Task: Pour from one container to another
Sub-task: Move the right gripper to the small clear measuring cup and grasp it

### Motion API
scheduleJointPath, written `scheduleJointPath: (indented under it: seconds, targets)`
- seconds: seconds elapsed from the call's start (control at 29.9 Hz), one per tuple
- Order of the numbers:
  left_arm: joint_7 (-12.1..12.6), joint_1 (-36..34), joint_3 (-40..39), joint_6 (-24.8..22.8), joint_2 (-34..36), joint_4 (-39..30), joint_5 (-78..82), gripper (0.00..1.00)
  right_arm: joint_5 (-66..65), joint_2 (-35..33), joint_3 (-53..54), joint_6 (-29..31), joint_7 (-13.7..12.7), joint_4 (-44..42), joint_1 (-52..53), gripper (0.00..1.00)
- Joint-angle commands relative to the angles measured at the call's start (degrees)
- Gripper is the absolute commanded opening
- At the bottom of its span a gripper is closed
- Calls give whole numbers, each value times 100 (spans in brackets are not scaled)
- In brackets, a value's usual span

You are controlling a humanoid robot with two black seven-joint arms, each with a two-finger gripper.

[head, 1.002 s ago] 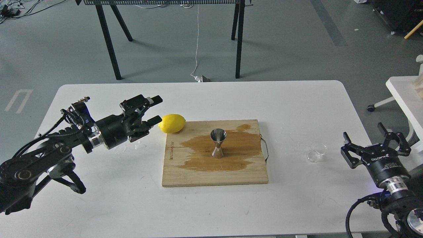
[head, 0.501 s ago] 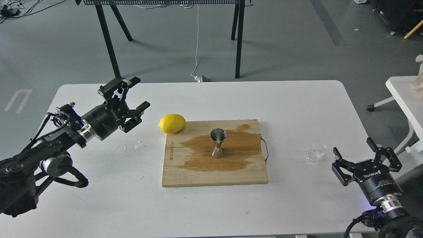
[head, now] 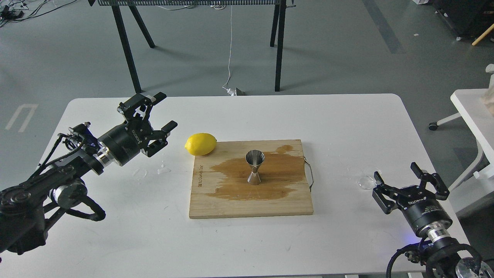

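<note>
The steel jigger point(head: 254, 166) stands upright in the middle of a wooden board point(head: 216, 206), on a wet brown stain. The small clear glass tumbler point(head: 364, 181) rests on the white table right of the board; it looks upright, though I cannot be sure. My right gripper point(head: 395, 172) is open just right of the glass, its left finger close beside the glass and covering part of it. My left gripper point(head: 166, 110) is open and holds nothing, hovering above the table left of the lemon point(head: 200, 143).
The lemon lies at the board's far left corner. Small water drops point(head: 163, 169) dot the table left of the board. A wire handle point(head: 310, 175) sticks out of the board's right side. A second white table point(head: 472, 116) stands at the right.
My left gripper drew back left from the lemon and turned, then held nearly still. My right gripper moved left and toward the near edge, ending beside the glass.
</note>
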Motion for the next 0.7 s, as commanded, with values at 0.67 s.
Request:
scheduleJointPath:
  seconds: [0.67]
  targets:
    - [-1, 0, 12, 1, -76, 204, 17, 93, 26, 237, 0, -1793, -174, -28, 481, 99]
